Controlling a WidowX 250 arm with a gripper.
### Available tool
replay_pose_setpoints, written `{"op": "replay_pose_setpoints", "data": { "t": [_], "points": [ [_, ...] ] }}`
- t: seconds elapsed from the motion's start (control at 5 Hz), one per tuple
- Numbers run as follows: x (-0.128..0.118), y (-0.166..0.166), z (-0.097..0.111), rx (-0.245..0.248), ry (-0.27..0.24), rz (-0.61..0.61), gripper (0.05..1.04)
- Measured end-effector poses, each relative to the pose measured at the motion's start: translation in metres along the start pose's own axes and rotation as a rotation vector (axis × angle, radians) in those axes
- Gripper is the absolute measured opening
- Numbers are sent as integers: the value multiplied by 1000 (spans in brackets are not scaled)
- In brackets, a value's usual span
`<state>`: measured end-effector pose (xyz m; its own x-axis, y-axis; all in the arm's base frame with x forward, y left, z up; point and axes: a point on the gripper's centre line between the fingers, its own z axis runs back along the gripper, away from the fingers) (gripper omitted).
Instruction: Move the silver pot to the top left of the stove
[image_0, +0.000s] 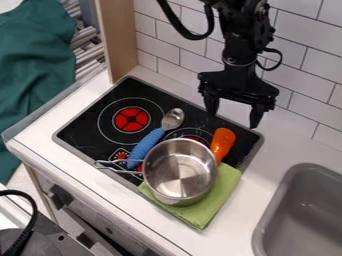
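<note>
The silver pot (179, 172) stands upright on the lower right part of the black stove (87, 131), partly over a green cloth, with its wire handle pointing left. My gripper (232, 120) hangs above the stove's upper right edge, behind the pot and apart from it. Its two fingers are spread wide and hold nothing. At the stove's upper left is a burner with a red centre (131, 119); a second burner is partly covered by the pot.
A spoon with a blue handle (145, 147) lies left of the pot, close to its rim. An orange object (222, 142) lies behind the pot, and the green cloth (218, 192) extends to its right. A grey sink (267, 235) is at the lower right; a tiled wall rises behind.
</note>
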<state>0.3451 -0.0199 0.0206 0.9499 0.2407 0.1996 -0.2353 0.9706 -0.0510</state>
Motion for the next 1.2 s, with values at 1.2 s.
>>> {"op": "replay_pose_setpoints", "data": {
  "t": [1.2],
  "points": [
    [-89, 31, 16, -47, -9, -11, 1001]
  ]
}}
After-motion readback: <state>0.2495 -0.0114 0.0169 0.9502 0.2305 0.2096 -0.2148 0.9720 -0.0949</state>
